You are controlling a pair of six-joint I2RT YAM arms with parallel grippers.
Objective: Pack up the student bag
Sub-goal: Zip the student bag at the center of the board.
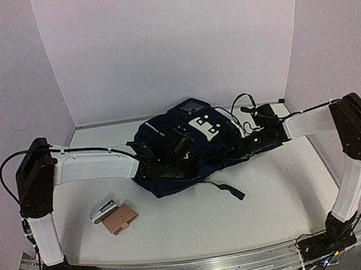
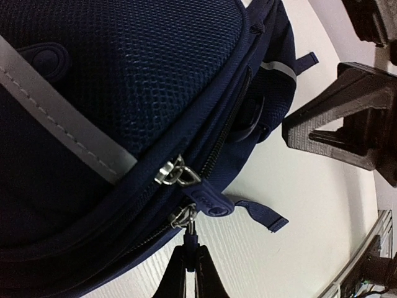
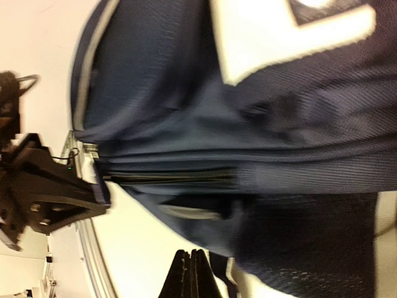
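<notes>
1. The student bag point(image 1: 193, 148) lies flat on the table point(image 1: 278, 195), in the middle and towards the far side, between our two arms.
2. Its white patch point(image 1: 204, 126) faces up on the far right part. A dark strap point(image 1: 224, 189) trails off its near edge towards the near right.
3. In the left wrist view we see two metal zip sliders close together along the bag's edge. The upper slider point(image 2: 170, 171) has a navy tab point(image 2: 208, 202) hanging from it, and the lower slider point(image 2: 185, 217) sits just below.
4. Our left gripper point(image 2: 192, 245) is at the bag's near left side. It is clamped tight, its fingertips pinching the navy tab of the lower slider.
5. Our right gripper point(image 3: 191, 261) is at the bag's right side with its fingers pressed fully together. That view is blurred. We see nothing between the fingers and cannot tell whether they touch the fabric.
6. Near left on the table, well apart from the bag, lies a tan pouch point(image 1: 120, 218). A small white-and-dark object point(image 1: 103, 209) lies just beside it on its left.
</notes>
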